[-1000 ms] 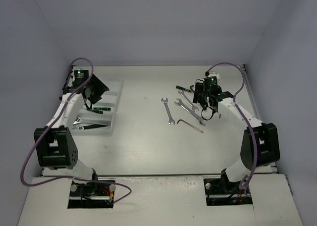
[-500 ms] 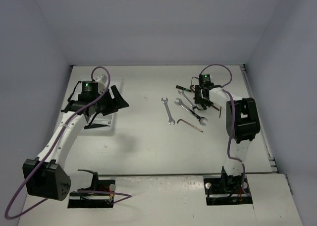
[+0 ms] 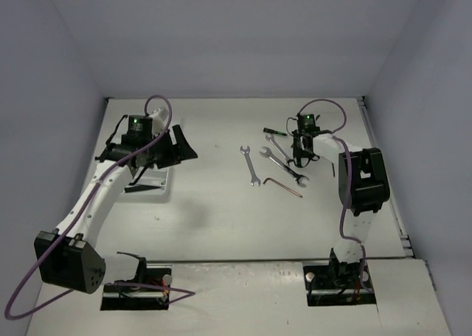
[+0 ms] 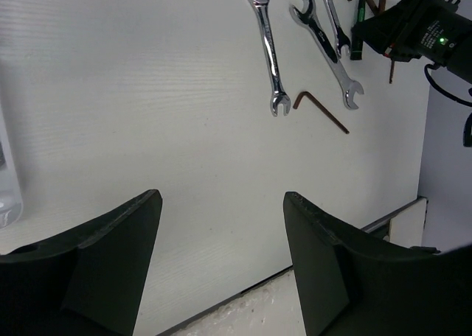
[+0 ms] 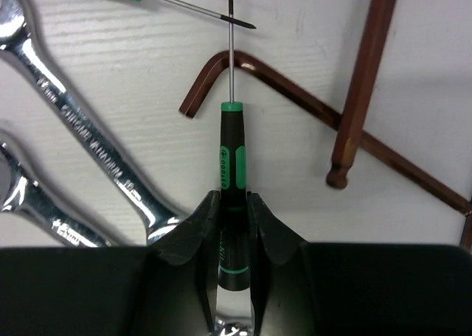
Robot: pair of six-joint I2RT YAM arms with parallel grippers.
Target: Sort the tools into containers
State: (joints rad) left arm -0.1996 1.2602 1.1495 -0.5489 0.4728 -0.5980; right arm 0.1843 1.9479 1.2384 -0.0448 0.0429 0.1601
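Right gripper (image 5: 233, 218) clamped on green-black screwdriver (image 5: 229, 155) handle, among wrenches (image 5: 96, 141) and hex keys (image 5: 295, 93), table's (image 4: 147, 93) far right. Left gripper (image 4: 221, 197) jaws apart, holding nothing, beside white tray (image 3: 150, 183).

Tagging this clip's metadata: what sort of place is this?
Most likely a lab robot cell, not a workshop: blank pale walls box in a white table, the left arm and right arm are bolted at its near edge, and a silver wrench, hex key and white tray lie on it.
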